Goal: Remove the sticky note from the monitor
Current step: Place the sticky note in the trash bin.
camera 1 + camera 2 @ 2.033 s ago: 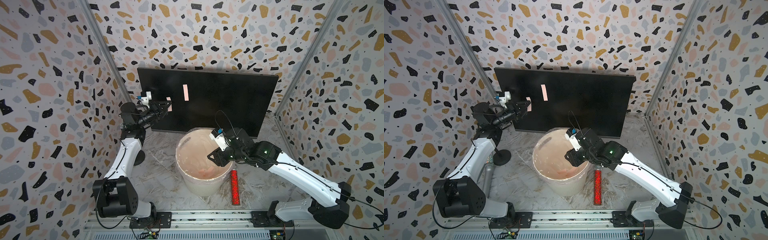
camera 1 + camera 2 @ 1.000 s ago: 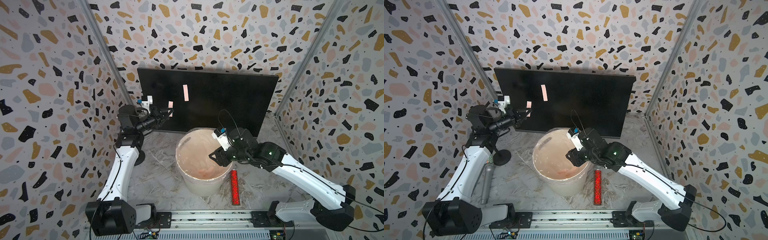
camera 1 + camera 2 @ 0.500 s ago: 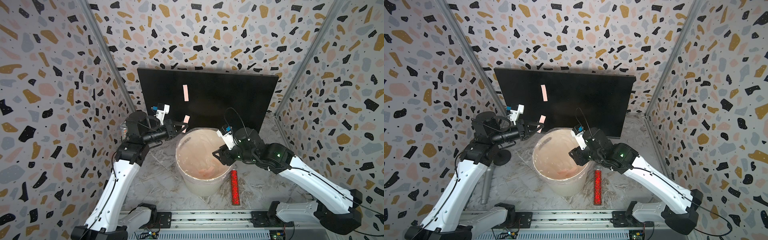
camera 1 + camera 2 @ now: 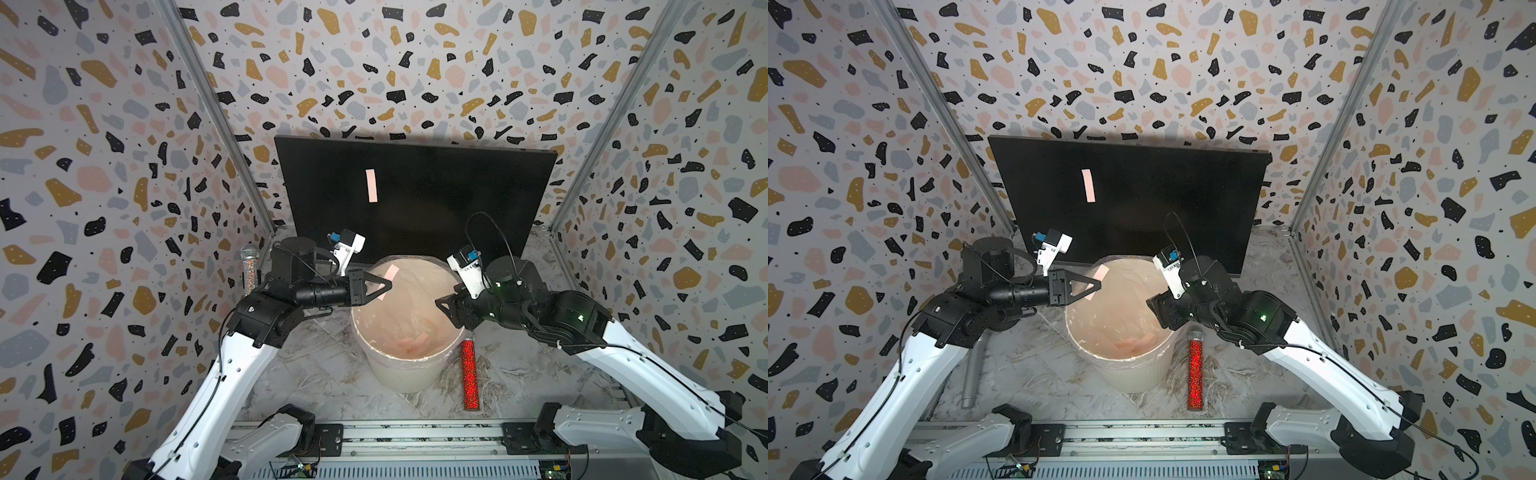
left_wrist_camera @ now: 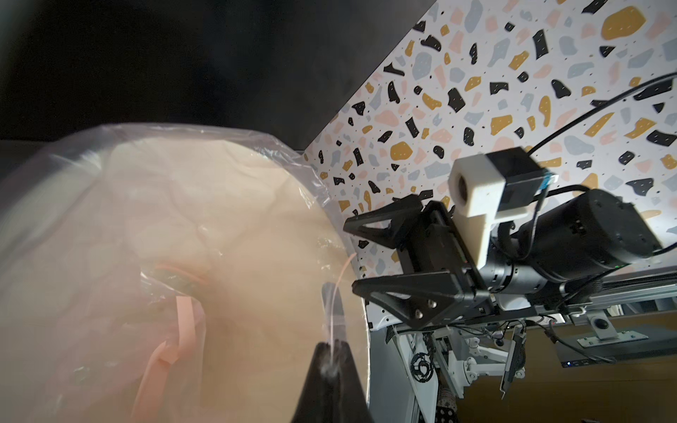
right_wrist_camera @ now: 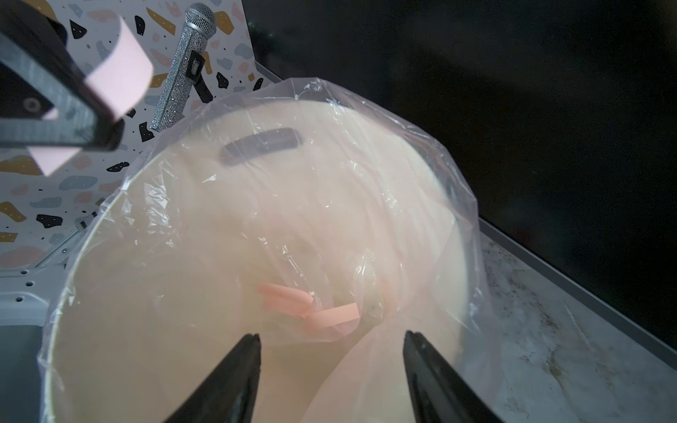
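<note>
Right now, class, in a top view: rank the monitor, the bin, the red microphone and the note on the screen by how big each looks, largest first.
1. monitor
2. bin
3. red microphone
4. note on the screen
The gaps between them are plain, so none is a close call.

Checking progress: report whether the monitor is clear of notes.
Not clear: one pink sticky note is stuck on the monitor; the left gripper holds a second note above the bin.
</note>
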### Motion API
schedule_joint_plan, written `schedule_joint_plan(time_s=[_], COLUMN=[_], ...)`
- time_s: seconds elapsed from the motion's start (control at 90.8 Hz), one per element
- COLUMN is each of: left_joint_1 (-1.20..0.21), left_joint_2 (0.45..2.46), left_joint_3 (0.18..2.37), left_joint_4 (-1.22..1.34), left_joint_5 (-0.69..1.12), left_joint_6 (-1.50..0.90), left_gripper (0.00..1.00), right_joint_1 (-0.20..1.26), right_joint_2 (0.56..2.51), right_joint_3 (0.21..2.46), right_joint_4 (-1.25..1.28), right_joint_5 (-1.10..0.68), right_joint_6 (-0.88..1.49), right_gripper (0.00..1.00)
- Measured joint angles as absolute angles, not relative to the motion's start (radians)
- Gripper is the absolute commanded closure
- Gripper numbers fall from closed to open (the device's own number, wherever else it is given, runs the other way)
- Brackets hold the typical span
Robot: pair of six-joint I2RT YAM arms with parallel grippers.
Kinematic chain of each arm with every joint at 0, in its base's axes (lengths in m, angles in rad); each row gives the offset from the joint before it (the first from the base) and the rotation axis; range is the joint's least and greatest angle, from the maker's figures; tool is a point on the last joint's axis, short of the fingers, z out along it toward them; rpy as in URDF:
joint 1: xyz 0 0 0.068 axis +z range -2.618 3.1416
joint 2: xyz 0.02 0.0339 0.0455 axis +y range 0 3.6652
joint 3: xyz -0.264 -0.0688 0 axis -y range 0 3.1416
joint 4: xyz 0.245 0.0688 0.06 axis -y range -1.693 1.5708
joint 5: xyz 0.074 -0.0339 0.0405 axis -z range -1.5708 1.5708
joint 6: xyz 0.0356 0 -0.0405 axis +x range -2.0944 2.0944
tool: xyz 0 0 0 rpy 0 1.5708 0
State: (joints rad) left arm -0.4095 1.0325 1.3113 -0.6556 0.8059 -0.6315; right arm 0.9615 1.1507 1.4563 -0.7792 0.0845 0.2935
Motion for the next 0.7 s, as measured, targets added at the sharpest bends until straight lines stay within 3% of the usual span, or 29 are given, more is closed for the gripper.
schedule_joint_plan(time_s=[0.231, 0.451, 0.606, 0.705], left_joint_1=[-0.529, -0.598, -0.606, -0.606], left_joint_2=[1.052, 1.087, 1.104, 1.11], left_joint_3=[1.365, 1.411, 1.428, 1.448], left_joint_4=[-0.824, -0.923, -0.971, -0.985], left_joint_5=[0.693, 0.594, 0.548, 0.529], left_joint_6=[-0.535, -0.465, -0.439, -0.427], left_gripper=[1.0, 0.49, 0.32, 0.25], right_joint_1=[0.962, 0.962, 0.962, 0.962], right_joint_2=[1.131, 1.13, 1.122, 1.114], right_joint_3=[1.456, 1.456, 1.456, 1.456], right_joint_4=[-0.781, -0.786, -0.787, -0.786], right_joint_5=[0.114, 0.129, 0.133, 0.135], right_joint_6=[0.284, 0.279, 0.279, 0.279], right_gripper=[0.27, 0.26, 0.25, 0.25])
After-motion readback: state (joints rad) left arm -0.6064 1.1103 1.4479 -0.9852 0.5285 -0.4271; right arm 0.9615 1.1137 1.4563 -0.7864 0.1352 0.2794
